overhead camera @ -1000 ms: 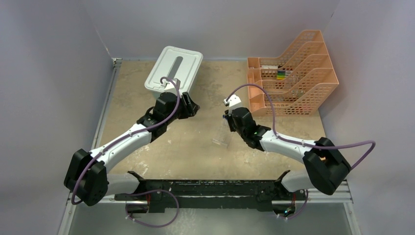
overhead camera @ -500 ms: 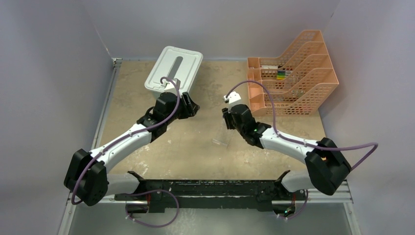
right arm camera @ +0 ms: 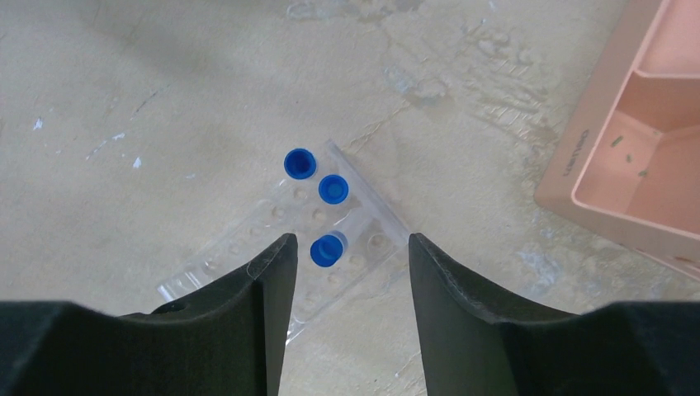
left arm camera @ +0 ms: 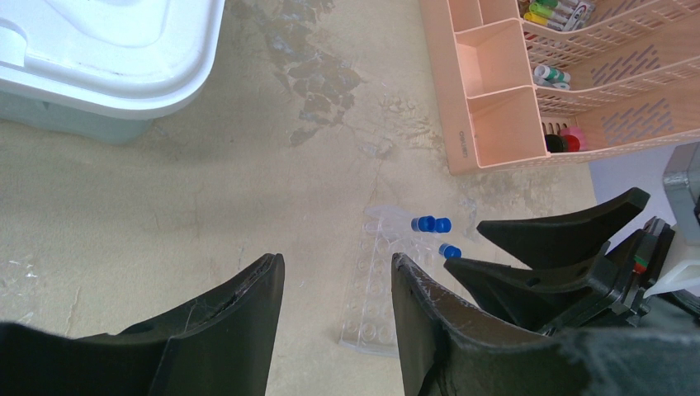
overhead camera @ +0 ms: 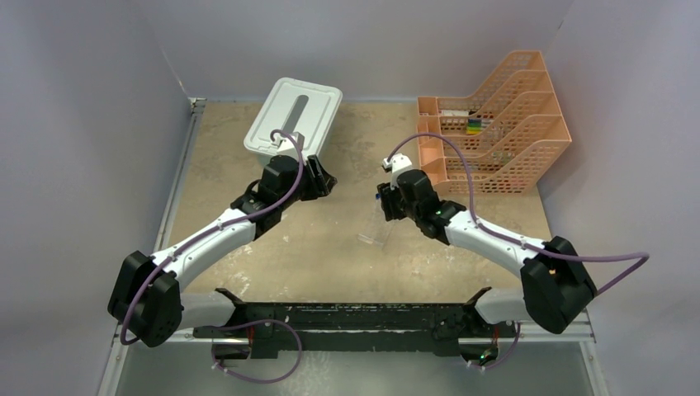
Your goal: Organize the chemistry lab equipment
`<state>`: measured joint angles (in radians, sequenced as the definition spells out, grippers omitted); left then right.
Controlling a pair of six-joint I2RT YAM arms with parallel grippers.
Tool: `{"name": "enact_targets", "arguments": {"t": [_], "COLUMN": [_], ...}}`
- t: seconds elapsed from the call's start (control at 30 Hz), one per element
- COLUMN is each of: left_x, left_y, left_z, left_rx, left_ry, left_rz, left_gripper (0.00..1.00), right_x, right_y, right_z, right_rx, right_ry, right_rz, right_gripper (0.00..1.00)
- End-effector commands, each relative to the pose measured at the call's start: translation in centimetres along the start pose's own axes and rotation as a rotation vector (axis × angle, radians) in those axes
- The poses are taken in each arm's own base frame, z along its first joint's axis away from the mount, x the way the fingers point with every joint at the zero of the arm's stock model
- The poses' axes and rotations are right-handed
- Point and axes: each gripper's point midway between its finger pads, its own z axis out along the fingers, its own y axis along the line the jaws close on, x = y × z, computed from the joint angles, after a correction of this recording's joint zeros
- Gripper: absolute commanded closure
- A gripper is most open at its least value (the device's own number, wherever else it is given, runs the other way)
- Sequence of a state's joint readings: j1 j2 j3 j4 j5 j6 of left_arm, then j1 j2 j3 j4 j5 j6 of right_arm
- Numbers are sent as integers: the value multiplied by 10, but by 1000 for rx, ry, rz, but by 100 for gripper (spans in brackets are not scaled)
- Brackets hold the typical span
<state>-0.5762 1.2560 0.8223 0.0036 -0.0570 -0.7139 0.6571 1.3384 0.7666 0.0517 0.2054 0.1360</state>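
A clear rack (right arm camera: 281,239) lies on the table and holds three blue-capped tubes (right arm camera: 328,249) at one end. It also shows in the left wrist view (left arm camera: 381,285) and faintly in the top view (overhead camera: 373,234). My right gripper (right arm camera: 347,247) is open and empty, hovering just above the rack with the nearest tube between its fingers. My left gripper (left arm camera: 334,276) is open and empty, held above bare table left of the rack. Goggles, tongs, rubber tube, brush and packets are out of view.
A white lidded bin (overhead camera: 293,115) stands at the back left, close behind the left gripper. The orange mesh tiered tray (overhead camera: 495,124) stands at the back right with markers and small items (left arm camera: 555,74) in its compartments. Grey walls close in the table.
My right gripper has barely moved, still above the rack. The left arm has not moved.
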Motion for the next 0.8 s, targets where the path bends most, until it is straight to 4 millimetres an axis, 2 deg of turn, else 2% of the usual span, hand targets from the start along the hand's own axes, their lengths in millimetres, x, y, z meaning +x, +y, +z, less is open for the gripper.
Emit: {"name": "enact_targets", "arguments": {"t": [0.0,0.17,0.47,0.63,0.77], "left_x": [-15,-14,-14,-13,-13], "left_y": [-9,-9,-8,-7,-7], "left_z": [-4,-4,-5,-4,-3], "left_rx": [38,39,34,33,33], "left_ry": [-48,-45,-49,-49,-48], "left_rz": [5,3,4,4,3], "left_gripper": [51,51,51,51,51], "right_x": [-13,-6,-14,-17,-18], "right_y": [12,6,-4,-14,-11], "right_z": [-8,1,4,4,5], "right_rx": [-81,-44,17,72,54], "right_ry": [-2,52,37,30,40], "right_rz": [21,2,-15,-18,-21], "right_gripper": [44,46,58,58,55]}}
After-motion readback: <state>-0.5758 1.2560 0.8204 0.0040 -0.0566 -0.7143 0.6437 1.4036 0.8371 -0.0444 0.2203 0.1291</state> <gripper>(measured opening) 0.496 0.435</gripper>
